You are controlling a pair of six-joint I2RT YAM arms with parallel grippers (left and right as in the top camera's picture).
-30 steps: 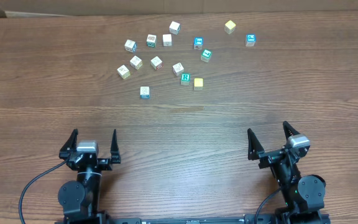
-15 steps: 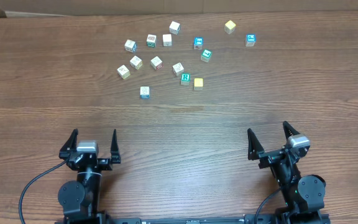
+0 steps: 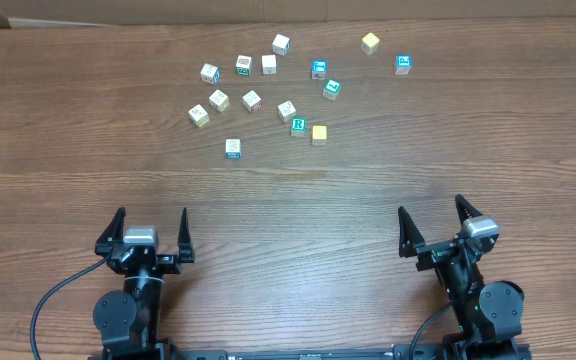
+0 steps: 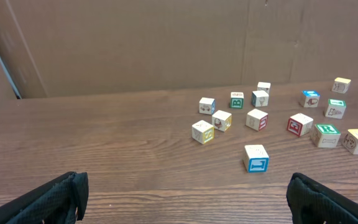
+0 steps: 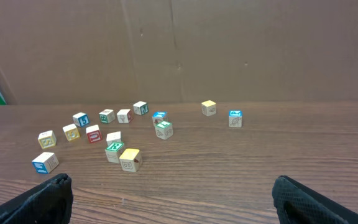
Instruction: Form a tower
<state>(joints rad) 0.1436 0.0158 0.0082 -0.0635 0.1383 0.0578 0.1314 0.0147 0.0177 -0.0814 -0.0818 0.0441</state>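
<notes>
No tower shows in any view. Several small wooden alphabet cubes lie single and scattered on the far half of the table [image 3: 288, 190]. Among them is a green R cube [image 3: 298, 125] [image 5: 114, 150], with a yellow cube [image 3: 319, 133] [image 5: 130, 159] right beside it. A blue-edged cube [image 3: 233, 148] [image 4: 256, 157] lies nearest to my arms. My left gripper [image 3: 152, 216] [image 4: 185, 190] stands open at the near left, empty. At the near right my right gripper [image 3: 431, 210] [image 5: 171, 190] is open too, holding nothing. Both are well short of the cubes.
A brown cardboard wall [image 4: 166, 43] closes off the table's far edge behind the cubes. A yellow cube [image 3: 370, 42] and a blue cube [image 3: 403, 64] sit apart at the far right. Bare wood lies between the grippers and the cubes.
</notes>
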